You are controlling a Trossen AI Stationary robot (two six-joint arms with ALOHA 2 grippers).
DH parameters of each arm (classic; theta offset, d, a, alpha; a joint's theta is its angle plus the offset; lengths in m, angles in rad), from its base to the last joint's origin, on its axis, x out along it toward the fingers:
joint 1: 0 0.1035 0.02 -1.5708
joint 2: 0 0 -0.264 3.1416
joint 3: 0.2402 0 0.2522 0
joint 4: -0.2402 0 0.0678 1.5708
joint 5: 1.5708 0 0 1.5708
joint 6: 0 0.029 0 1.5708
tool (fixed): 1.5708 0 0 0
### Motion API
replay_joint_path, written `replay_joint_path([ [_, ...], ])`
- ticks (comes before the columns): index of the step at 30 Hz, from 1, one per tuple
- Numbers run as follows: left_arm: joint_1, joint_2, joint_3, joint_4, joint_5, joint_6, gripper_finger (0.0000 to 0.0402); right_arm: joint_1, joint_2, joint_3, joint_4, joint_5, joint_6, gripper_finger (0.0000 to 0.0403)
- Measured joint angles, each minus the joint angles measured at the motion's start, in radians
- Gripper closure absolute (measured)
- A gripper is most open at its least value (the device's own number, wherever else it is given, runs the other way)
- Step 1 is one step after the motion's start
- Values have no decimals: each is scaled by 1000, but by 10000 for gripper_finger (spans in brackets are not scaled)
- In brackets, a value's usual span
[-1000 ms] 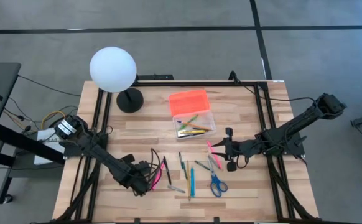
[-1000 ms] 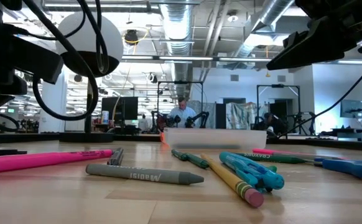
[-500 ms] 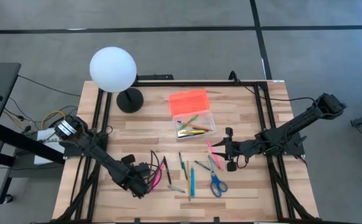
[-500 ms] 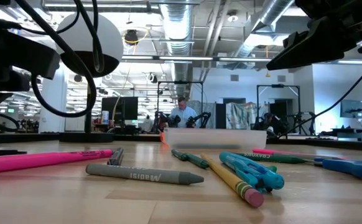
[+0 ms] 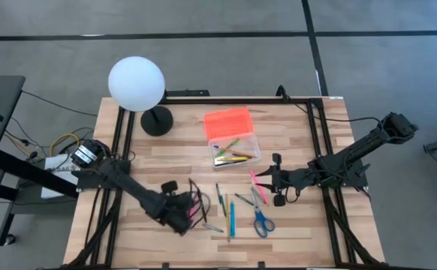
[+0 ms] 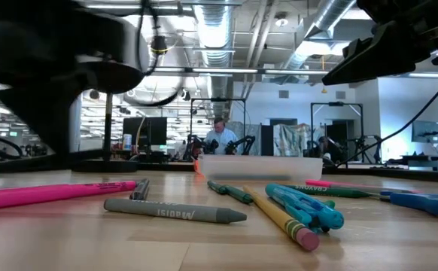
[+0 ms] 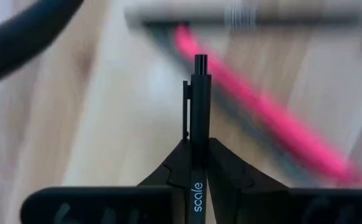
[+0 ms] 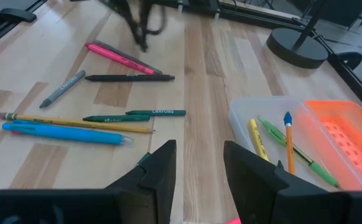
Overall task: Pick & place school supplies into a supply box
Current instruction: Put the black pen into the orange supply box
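My left gripper [image 5: 182,218] hangs over the table's near left part, shut on a black pen [image 7: 198,118]. Loose school supplies lie on the wood beside it: a pink highlighter [image 8: 122,57], another black pen [image 8: 129,78], a grey crayon [image 6: 174,211], a yellow pencil [image 8: 75,122], a blue pen [image 8: 63,132], green crayons [image 8: 150,113] and blue-handled scissors [image 5: 262,221]. The supply box [image 5: 234,152], clear, stands farther back with its orange lid [image 5: 227,121] open behind it and a few pens inside. My right gripper [image 8: 199,168] waits open above the table's right part, holding nothing. My left gripper pinches the black pen's barrel [image 7: 196,163] between its two fingers, just behind the clip. The pen lies along the fingers, and its clicker end [image 7: 200,60] sticks out past the fingertips. The fingers point steeply down. The pen's free end looks clear of the table.
A white globe lamp [image 5: 137,84] on a black base [image 5: 157,120] stands at the far left. Black frame rails [image 5: 121,142] run along the table's left, right and far sides. Cables loop by the left gripper [image 5: 192,196]. A person sits far off in the room behind [image 6: 220,135].
My left gripper has gone toward the table's right edge and up, and its wrist has turned. In the low view its arm now covers the lamp that showed before. The supplies on the table lie as they did.
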Motion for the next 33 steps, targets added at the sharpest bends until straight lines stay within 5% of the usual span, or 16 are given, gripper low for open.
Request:
replay_joint_path([
  [6,140,-1,82,-8,-132,150,375,0,0,0,-12,0,0,276],
  [13,339,-2,192,85,-162,492,378,0,0,0,-18,-1,0,276],
  [22,569,8,216,402,67,840,377,0,0,0,-71,-3,17,276],
  [33,715,106,216,511,194,930,374,1,0,0,-165,-3,72,276],
])
